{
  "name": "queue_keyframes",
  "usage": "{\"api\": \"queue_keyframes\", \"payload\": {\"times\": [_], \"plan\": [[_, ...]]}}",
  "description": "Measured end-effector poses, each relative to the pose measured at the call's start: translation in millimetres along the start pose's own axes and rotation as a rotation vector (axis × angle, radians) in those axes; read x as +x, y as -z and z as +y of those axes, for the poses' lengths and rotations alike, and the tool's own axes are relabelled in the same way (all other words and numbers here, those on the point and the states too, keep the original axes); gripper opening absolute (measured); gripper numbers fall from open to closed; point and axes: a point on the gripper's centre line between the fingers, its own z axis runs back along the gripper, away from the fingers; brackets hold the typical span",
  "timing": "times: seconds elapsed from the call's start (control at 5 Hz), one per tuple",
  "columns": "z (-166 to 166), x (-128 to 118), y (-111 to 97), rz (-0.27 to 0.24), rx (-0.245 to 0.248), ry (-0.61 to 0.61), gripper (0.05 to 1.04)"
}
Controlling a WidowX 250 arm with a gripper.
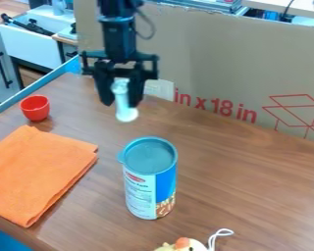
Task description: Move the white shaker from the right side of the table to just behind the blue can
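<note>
Brown wood-grained tabletop (251, 191) spreads before us, with a cardboard panel (205, 59) upright along its far side. Above the table's far part, left of the middle, we see the gripper (125, 100) with its 2 fingers clamped on a slim white object (123, 100) that points downward. We find a lidded can (141, 181) nearer us, a red cup (35, 108) and a folded orange cloth (38, 171) to the left, and a yellowish toy (180, 245) with a white cord (215, 237) at the bottom edge
</note>
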Motion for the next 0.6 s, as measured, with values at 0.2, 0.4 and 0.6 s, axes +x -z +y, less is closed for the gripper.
{"api": "queue_keyframes", "payload": {"times": [0.2,0.4,0.6], "plan": [[12,8,15,0.035,0.001,-0.016,0.593],[14,16,35,0.085,0.021,-0.009,0.594],[14,18,48,0.12,0.028,-0.01,0.594]]}}
